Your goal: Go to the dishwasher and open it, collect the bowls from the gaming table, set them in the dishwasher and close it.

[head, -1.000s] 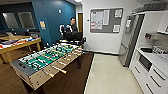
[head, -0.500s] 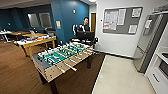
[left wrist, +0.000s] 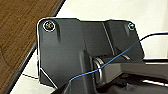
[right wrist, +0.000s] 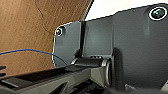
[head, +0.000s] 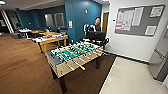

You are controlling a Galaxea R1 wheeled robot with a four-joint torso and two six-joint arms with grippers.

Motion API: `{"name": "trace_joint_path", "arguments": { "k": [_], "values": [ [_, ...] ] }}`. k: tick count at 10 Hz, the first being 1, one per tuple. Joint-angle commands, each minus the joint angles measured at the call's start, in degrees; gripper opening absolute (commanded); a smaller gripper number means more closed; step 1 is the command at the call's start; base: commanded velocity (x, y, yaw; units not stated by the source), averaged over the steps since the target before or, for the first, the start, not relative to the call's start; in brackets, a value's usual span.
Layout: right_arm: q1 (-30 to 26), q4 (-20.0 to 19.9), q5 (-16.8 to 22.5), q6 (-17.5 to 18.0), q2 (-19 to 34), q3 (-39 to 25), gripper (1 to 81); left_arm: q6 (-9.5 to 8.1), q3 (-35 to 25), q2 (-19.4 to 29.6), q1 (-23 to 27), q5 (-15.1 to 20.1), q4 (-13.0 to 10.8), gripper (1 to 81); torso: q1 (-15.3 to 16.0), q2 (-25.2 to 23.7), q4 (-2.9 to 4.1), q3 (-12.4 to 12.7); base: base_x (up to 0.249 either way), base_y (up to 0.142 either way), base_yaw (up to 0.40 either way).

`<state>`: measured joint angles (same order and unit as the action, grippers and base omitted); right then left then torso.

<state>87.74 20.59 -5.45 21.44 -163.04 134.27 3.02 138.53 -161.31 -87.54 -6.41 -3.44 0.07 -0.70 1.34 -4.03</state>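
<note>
1. The gaming table [head: 51, 40], its yellow frame and legs visible at centre left of the head view, stands on the wood floor behind the foosball table; its top carries a scatter of colourful items, too blurred to tell bowls from boxes.
2. The foosball table [head: 75, 56], green pitch and rods running diagonally, fills the middle of the frame and lies between the camera and the gaming table, so any approach would likely have to pass around it.
3. A person [head: 95, 26] stands behind the far end of the foosball table, partly screened by a dark piece of equipment, near the blue wall [head: 80, 17].
4. A noticeboard [head: 140, 20] hangs on the white wall at upper right; a steel-fronted appliance [head: 158, 65] shows at the right edge, cut off, and whether it is the dishwasher cannot be told.
5. The dark wood floor [head: 22, 67] meets pale tile floor [head: 130, 80] along a line at lower right, suggesting the robot sits at the border between lounge and kitchen area.
6. The left wrist view adds what the head view lacks: the robot's own dark mounting plate, a thin blue cable [left wrist: 110, 62] crossing it, and that same wood-to-tile seam close below.
7. The right wrist view shows mostly wood floor behind the plate.
8. Whether either gripper is open, closed or carrying anything cannot be told.
</note>
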Motion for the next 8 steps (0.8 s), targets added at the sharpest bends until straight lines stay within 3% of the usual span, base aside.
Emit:
{"name": "trace_joint_path", "arguments": {
  "k": [1,8],
  "values": [
    [-2.69,0.86,2.37,-0.17,0.32,-1.21,81.1,0.06,0.07,0.63,2.15,2.81,0.19,81.1,0.00,0.00,0.00,0.00,0.000,0.000,0.335],
    [-2.51,1.47,2.46,-0.17,-0.30,-0.86,81.1,0.14,0.16,0.63,2.24,2.81,0.53,81.1,0.00,0.00,0.00,0.00,0.000,0.000,0.333]
  ]
}}
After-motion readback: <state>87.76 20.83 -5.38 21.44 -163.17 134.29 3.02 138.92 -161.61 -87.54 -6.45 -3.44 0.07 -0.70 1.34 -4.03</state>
